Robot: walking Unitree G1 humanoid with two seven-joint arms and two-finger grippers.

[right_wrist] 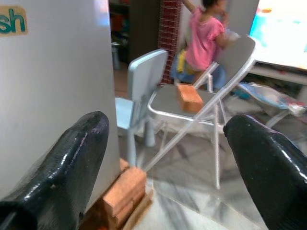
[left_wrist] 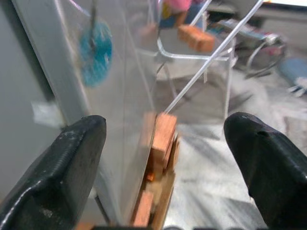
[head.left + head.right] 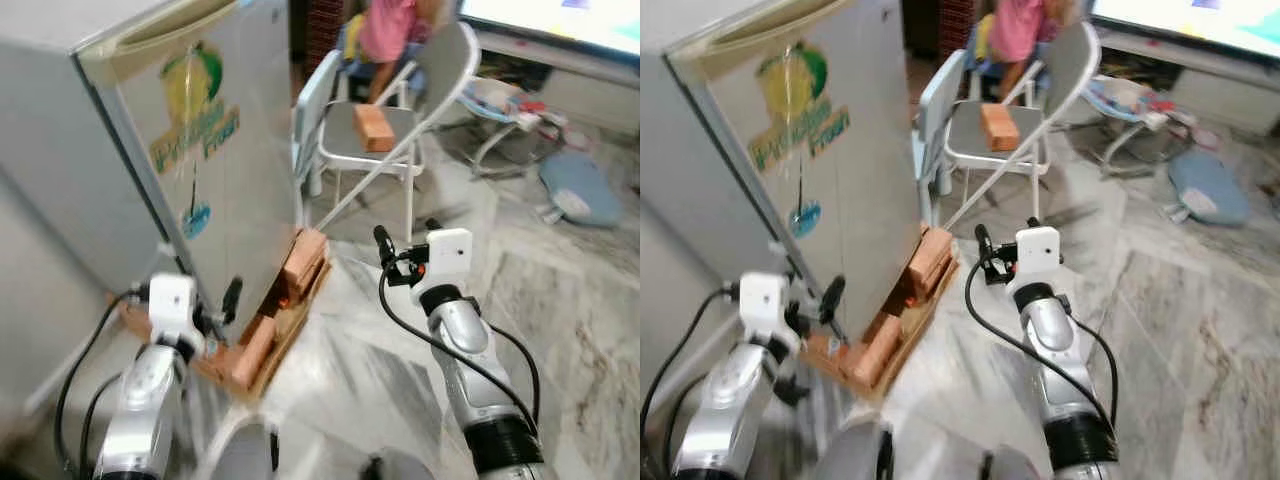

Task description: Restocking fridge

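So the fridge (image 3: 170, 150) stood at the left, door shut, propped on bricks (image 3: 300, 265). Left gripper (image 2: 163, 143) hung near its door edge, right gripper (image 1: 163, 143) further right, both with fingers apart and empty. Yanking that door could probably rock it off the bricks.

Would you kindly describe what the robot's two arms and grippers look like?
Both arms are silver metal tubes with black cables looping alongside. Each wrist carries a white box-shaped module. The left gripper and right gripper each have two long, glossy black fingers with rounded tips.
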